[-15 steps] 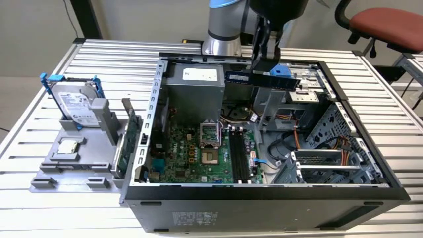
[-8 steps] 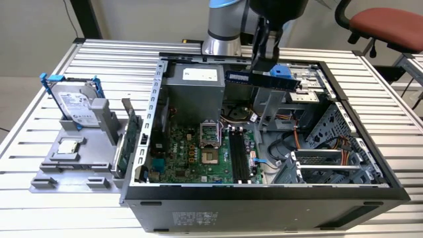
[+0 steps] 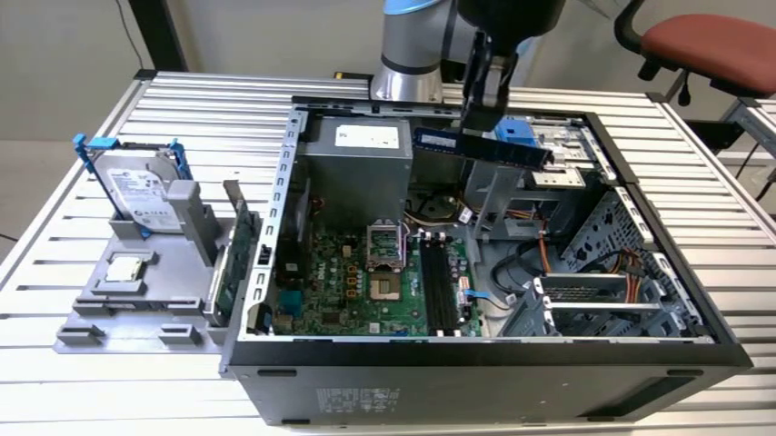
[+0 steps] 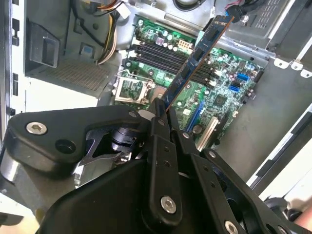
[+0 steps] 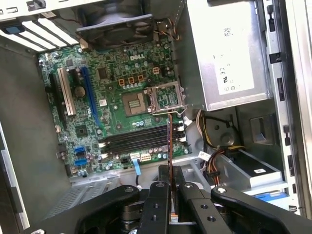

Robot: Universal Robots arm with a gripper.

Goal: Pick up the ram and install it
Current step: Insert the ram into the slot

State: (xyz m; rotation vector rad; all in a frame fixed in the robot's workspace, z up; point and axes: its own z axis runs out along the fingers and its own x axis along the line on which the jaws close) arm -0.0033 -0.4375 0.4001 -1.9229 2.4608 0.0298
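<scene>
Holding ram (image 3: 482, 146) | gripper (image 3: 481, 123) clamped | above open case (image 3: 485, 356), clear of walls (image 3: 287, 186)

arm (image 3: 412, 45) cut off by exterior view's top edge, gripped end of ram (image 4: 195, 61) hidden inside end effector (image 4: 163, 109)

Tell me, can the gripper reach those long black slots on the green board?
Probably yes: the gripper, shut on the memory stick, hangs above the open case, with nothing visible over the slots.
</scene>
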